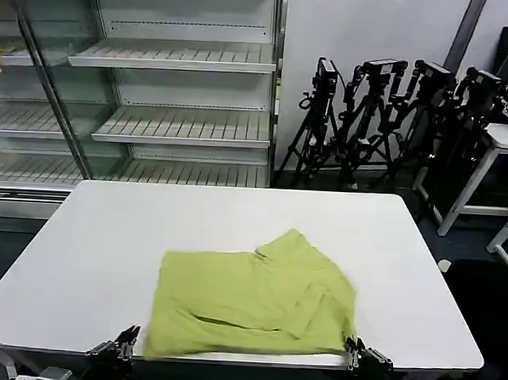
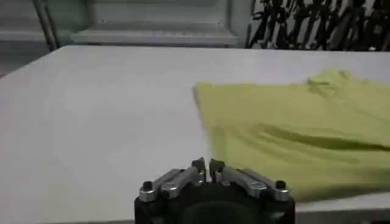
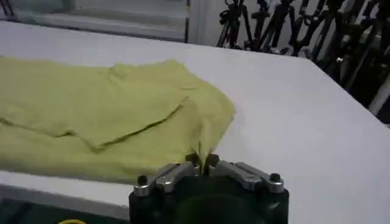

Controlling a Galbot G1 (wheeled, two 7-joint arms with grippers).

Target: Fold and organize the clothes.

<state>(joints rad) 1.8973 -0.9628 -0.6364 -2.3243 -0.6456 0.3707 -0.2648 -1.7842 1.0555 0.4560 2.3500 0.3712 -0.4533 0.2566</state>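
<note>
The clothes are one lime yellow-green T-shirt (image 1: 253, 296), lying partly folded on the white table (image 1: 107, 233) near its front edge, plain side up. A sleeve and a folded layer bunch on its right half. My left gripper (image 1: 129, 337) sits at the table's front edge just left of the shirt's front left corner. Its jaws (image 2: 207, 164) are shut with nothing between them, and the T-shirt (image 2: 292, 134) lies beside them. My right gripper (image 1: 354, 347) is at the shirt's front right corner. There it (image 3: 203, 159) is shut on a pinch of the T-shirt (image 3: 109, 109).
Empty metal shelves (image 1: 176, 58) stand behind the table on the left. Several black tripods (image 1: 386, 112) stand at the back right, next to a white side table (image 1: 504, 139). Bare tabletop lies to the shirt's left, right and far side.
</note>
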